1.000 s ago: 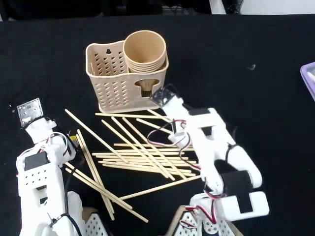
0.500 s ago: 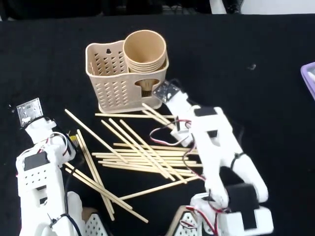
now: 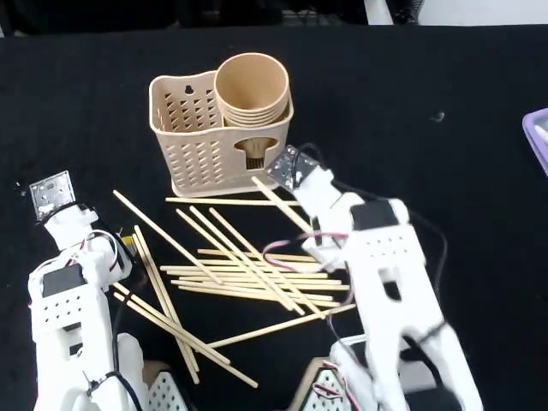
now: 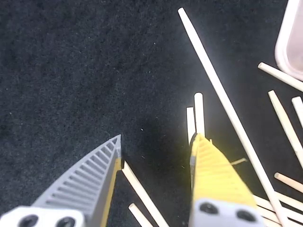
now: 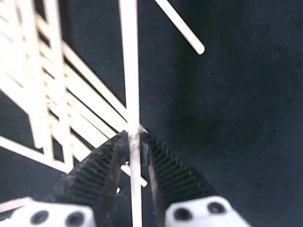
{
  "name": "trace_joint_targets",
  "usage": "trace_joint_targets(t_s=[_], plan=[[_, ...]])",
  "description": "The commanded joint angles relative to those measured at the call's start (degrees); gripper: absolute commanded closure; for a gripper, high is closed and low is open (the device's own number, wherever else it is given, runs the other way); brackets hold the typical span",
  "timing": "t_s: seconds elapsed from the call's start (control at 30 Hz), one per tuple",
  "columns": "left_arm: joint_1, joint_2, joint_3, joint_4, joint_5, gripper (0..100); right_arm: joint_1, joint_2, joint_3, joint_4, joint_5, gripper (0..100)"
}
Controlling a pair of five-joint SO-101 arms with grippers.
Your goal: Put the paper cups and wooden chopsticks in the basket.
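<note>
A beige slotted basket (image 3: 193, 150) stands at the back, with a stack of paper cups (image 3: 251, 86) in its right compartment. Many wooden chopsticks (image 3: 248, 274) lie scattered on the black cloth in front of it. My right gripper (image 5: 135, 142) is shut on one chopstick (image 5: 130, 71). In the high view that chopstick (image 3: 278, 201) slants from under the right arm (image 3: 381, 248) up toward the basket's front wall. My left gripper (image 4: 156, 142) is open low over the cloth at the pile's left edge. Two chopstick ends (image 4: 196, 111) lie just beyond its yellow finger (image 4: 210, 175).
A purple container (image 3: 538, 128) pokes in at the right edge. The left arm (image 3: 68, 291) stands at the front left. Bare black cloth extends right of and behind the basket.
The right arm has drawn back slightly and risen, carrying its chopstick so the far end now nears the basket front. The left arm has stayed still.
</note>
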Motion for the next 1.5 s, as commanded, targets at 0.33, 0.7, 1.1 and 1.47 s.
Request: trace_joint_targets(t_s=[0.33, 0.7, 1.1, 1.47], plan=[[0.04, -0.97, -0.57, -0.97, 0.53, 76, -9.58, -25.98, -22.37, 13.10, -8.62, 98.8], [0.04, -0.97, -0.57, -0.88, 0.53, 76, -20.13, -13.05, -30.64, -18.55, -27.25, 98.8], [0.04, -0.97, -0.66, -0.97, 0.44, 76, -24.00, 17.71, -32.13, -68.04, -33.32, 98.8], [-0.22, -0.97, -0.66, -0.62, 0.26, 76, -23.38, 36.18, -41.36, -64.35, -33.32, 92.1]])
